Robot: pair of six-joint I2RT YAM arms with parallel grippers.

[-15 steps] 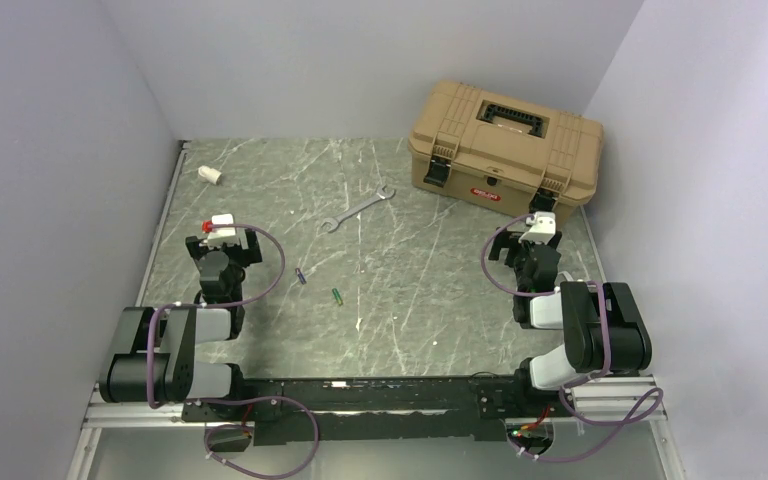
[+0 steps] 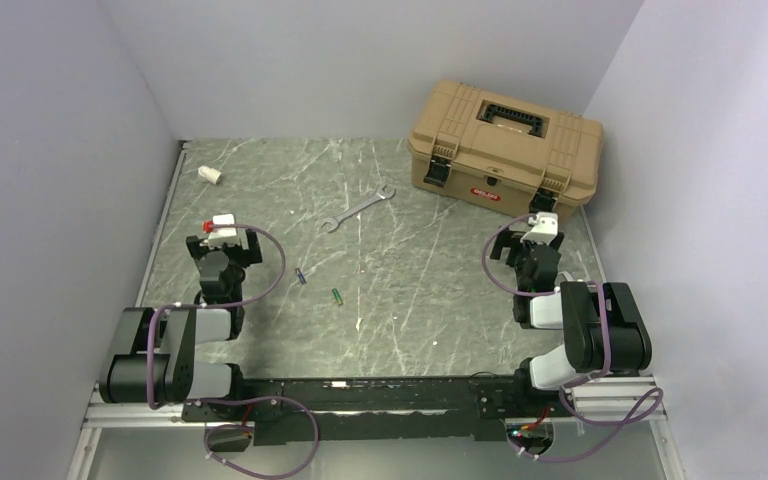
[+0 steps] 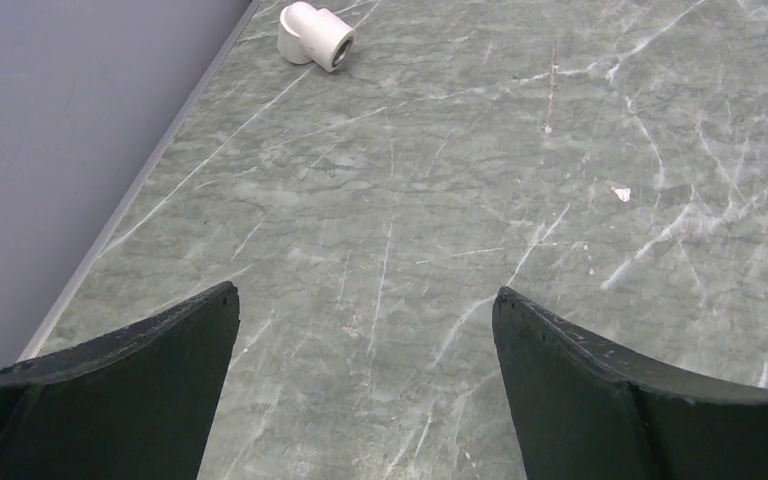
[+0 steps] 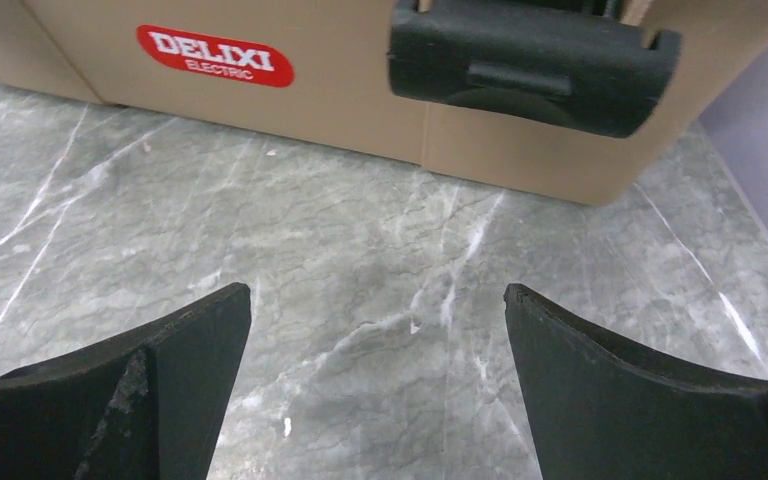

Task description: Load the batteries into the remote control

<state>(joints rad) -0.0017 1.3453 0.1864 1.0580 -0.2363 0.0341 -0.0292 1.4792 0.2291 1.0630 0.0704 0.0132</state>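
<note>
Counts: one green battery (image 2: pixel 336 295), one dark blue-purple battery (image 2: pixel 301 275) (two in all), one wrench (image 2: pixel 356 209), one tan toolbox (image 2: pixel 505 150), one white tube stub (image 2: pixel 210 174), two pincers. Both batteries lie near each other, not touching, mid-worktop (image 2: pixel 430 270), somewhat toward its left edge. Left pincer (image 2: pixel 224 240) is released, holds nothing, and is near the blue-purple one, on its left-edge side. Right pincer (image 2: pixel 530 242) is released too, well apart from both, facing the toolbox in the far right corner. The stub sits by the far left corner.
</note>
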